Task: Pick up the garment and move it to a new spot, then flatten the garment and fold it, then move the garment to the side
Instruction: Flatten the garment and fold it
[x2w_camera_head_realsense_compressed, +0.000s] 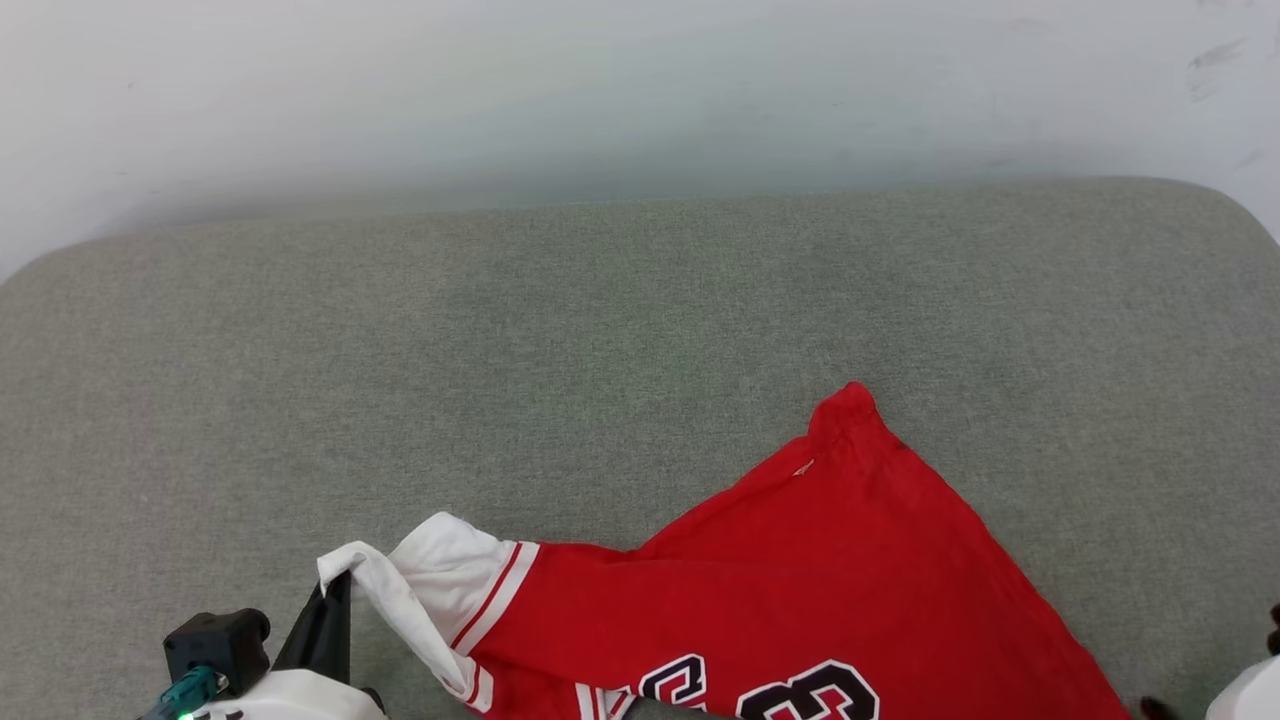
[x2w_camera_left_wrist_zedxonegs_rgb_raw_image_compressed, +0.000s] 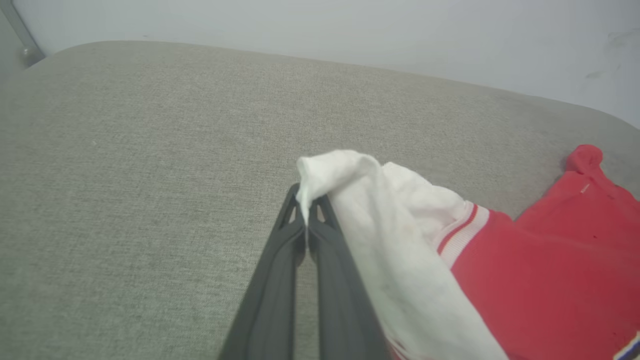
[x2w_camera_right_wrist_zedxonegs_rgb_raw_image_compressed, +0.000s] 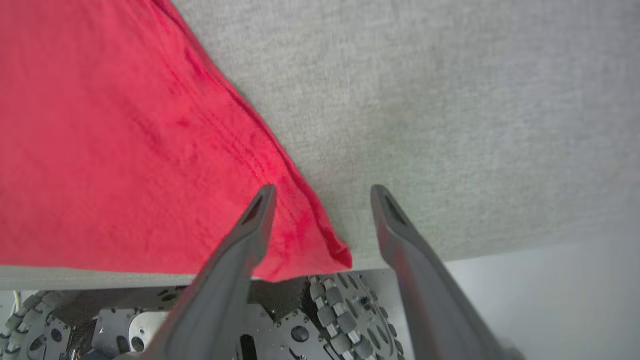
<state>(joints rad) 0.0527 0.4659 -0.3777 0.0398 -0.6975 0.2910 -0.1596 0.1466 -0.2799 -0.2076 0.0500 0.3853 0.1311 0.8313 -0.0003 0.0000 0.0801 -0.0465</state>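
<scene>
I'm seeing the garment (x2w_camera_head_realsense_compressed: 800, 590) lying along the near edge of the grey padded surface (x2w_camera_head_realsense_compressed: 500, 350), numerals facing up, with nothing crowding it and the pale wall (x2w_camera_head_realsense_compressed: 600, 80) behind. My left gripper (x2w_camera_left_wrist_zedxonegs_rgb_raw_image_compressed: 306, 220) is pinching the white sleeve's edge, fingers closed on it. My right gripper (x2w_camera_right_wrist_zedxonegs_rgb_raw_image_compressed: 322, 200) is hanging with fingers apart over the red hem corner, holding nothing. Its wrist view is also showing the base's wheels (x2w_camera_right_wrist_zedxonegs_rgb_raw_image_compressed: 330, 310) below the surface edge.

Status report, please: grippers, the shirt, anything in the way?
Left gripper shut on white sleeve of the garment. Right gripper open, empty, at the red hem corner. Garment partly spread on grey cushion. Nothing seen in the way.
</scene>
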